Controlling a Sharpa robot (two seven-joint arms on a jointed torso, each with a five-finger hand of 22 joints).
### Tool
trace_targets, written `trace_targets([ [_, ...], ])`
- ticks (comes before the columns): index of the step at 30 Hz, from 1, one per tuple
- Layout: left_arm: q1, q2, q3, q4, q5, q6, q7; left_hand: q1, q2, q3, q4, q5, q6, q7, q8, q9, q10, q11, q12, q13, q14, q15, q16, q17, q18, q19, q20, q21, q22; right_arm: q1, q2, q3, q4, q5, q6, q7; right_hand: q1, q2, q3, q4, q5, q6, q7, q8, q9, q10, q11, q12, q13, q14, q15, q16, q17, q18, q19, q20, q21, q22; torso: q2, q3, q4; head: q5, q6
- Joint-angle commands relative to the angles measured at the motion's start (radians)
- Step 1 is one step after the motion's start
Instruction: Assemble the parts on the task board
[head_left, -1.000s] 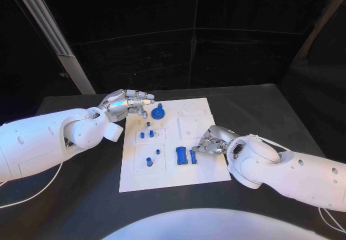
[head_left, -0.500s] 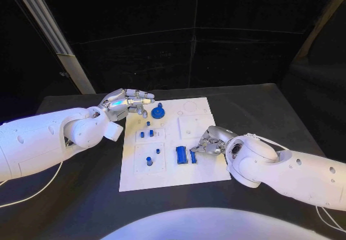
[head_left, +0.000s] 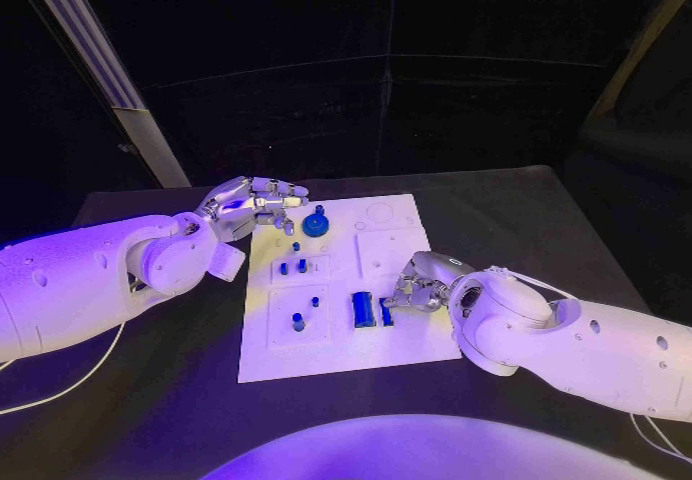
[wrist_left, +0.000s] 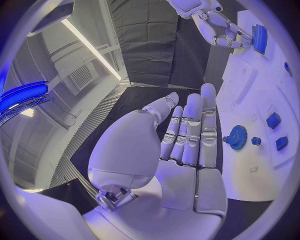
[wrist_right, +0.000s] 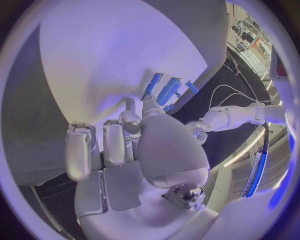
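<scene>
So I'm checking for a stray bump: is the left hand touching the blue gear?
Apart. The left wrist view shows bare white board between the left hand's fingertips and the gear.

A black table (head_left: 159, 390) carries everything here, its matte top running back to a dark curtained wall. Lying flat on its middle is the white task board (head_left: 411, 345), a long rectangular plate set slightly askew to the table's edges, its far end near the back of the tabletop. The board's surface shows shallow outlined recesses, with small blue parts (head_left: 371, 311) standing or lying in several of them. The left wrist view shows the same board (wrist_left: 250, 165) resting directly on the dark tabletop (wrist_left: 140, 97). A thin white cable (head_left: 72, 385) trails across the near left part of the table.
</scene>
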Motion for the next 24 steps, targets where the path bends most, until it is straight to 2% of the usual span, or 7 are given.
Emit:
trace_targets([
  [1,0.001,0.001,0.001,0.000,-0.002,0.009,-0.004,-0.001,0.007,0.000,-0.006,0.006,-0.004,0.005,0.004,-0.001,-0.005,-0.001,0.003,-0.002,-0.008,0.001,-0.003,-0.001,0.015,-0.007,-0.002,-0.005,-0.001,0.001,-0.002,0.000,0.004,-0.023,-0.040,0.015,-0.017,0.001,-0.014,0.010,-0.007,0.004,0.003,0.003,0.001,0.002,-0.003,-0.005,-0.002,0.051,0.001,-0.004,-0.001,-0.001,0.031,0.004,-0.004,0.176,-0.001,0.0004,0.0008,0.000,0.002],
  [9,0.001,0.000,0.001,-0.005,-0.002,0.007,-0.001,-0.001,0.007,0.000,-0.006,0.006,-0.004,0.005,0.004,-0.001,-0.005,-0.001,0.003,-0.002,-0.008,0.001,-0.003,-0.001,0.015,-0.007,-0.002,-0.005,-0.001,0.001,-0.050,0.000,0.029,0.154,-0.109,0.219,-0.034,-0.022,-0.056,0.029,0.051,-0.037,0.016,-0.020,-0.009,-0.044,0.008,-0.099,-0.061,0.032,0.010,-0.069,-0.069,0.015,-0.011,0.010,-0.056,0.128,-0.005,-0.0006,-0.0015,0.001,0.012],
  [11,0.001,0.001,0.001,-0.008,-0.002,0.001,0.007,-0.001,0.007,0.000,-0.006,0.006,-0.004,0.005,0.004,-0.001,-0.005,-0.001,0.003,-0.002,-0.008,0.001,-0.003,-0.001,0.015,-0.007,-0.002,-0.005,-0.001,0.002,-0.066,0.002,0.027,0.300,-0.119,0.324,-0.010,-0.014,-0.060,0.027,0.044,-0.076,0.033,-0.040,-0.017,-0.160,0.023,-0.336,-0.220,-0.014,0.023,-0.209,-0.205,0.048,-0.103,0.021,-0.173,0.021,-0.008,-0.0010,-0.0026,-0.003,0.018],
  [14,0.001,0.004,0.001,-0.011,-0.001,-0.013,0.027,-0.008,0.007,-0.003,-0.002,0.005,-0.005,0.005,0.008,0.000,-0.005,0.000,0.008,-0.002,-0.009,0.002,-0.002,-0.005,0.014,-0.008,-0.001,-0.005,-0.002,0.015,-0.078,0.005,0.004,0.519,-0.122,0.471,0.036,-0.001,-0.060,0.016,0.057,-0.119,0.052,-0.061,-0.026,-0.221,0.042,-0.424,-0.290,-0.076,0.038,-0.407,-0.382,0.089,-0.225,0.034,-0.344,-0.128,-0.015,-0.0020,-0.0040,-0.003,0.025],
  [17,0.001,0.008,0.000,-0.016,0.011,-0.032,0.061,-0.023,0.006,-0.011,0.008,0.003,-0.006,0.002,0.012,0.000,-0.004,-0.002,0.013,-0.001,-0.008,0.003,0.001,-0.007,0.014,-0.008,0.001,-0.007,-0.005,0.044,-0.075,0.007,-0.052,0.709,-0.102,0.620,0.109,0.018,-0.052,-0.012,0.048,-0.161,0.079,-0.081,-0.039,-0.304,0.068,-0.524,-0.379,-0.185,0.065,-0.667,-0.573,0.150,-0.440,0.056,-0.675,-0.402,-0.024,-0.0017,-0.0050,0.000,0.043],
  [19,0.001,0.012,0.000,-0.022,0.027,-0.050,0.083,-0.034,0.007,-0.018,0.016,0.003,-0.004,-0.001,0.016,0.000,-0.001,-0.004,0.019,0.000,-0.008,0.003,0.003,-0.010,0.014,-0.008,0.003,-0.010,-0.008,0.061,-0.066,0.008,-0.101,0.824,-0.086,0.709,0.174,0.032,-0.051,-0.033,0.007,-0.202,0.111,-0.088,-0.056,-0.365,0.109,-0.631,-0.492,-0.266,0.103,-0.811,-0.643,0.144,-0.493,0.089,-0.797,-0.485,-0.032,-0.0021,-0.0048,0.002,0.051],
  [24,-0.001,0.031,0.000,-0.070,0.088,-0.096,0.139,-0.052,0.002,-0.044,0.033,0.003,-0.013,-0.012,0.024,-0.001,0.013,-0.010,0.032,-0.002,-0.077,0.004,-0.069,-0.053,0.014,-0.060,0.007,-0.066,-0.044,0.095,-0.020,0.009,-0.250,1.067,-0.071,0.883,0.262,0.061,-0.066,-0.069,-0.020,-0.224,0.133,-0.087,-0.117,-0.365,0.134,-0.782,-0.752,-0.377,0.159,-1.065,-0.842,0.152,-0.553,0.143,-1.007,-0.642,-0.052,-0.0047,-0.0063,0.008,0.086],
])
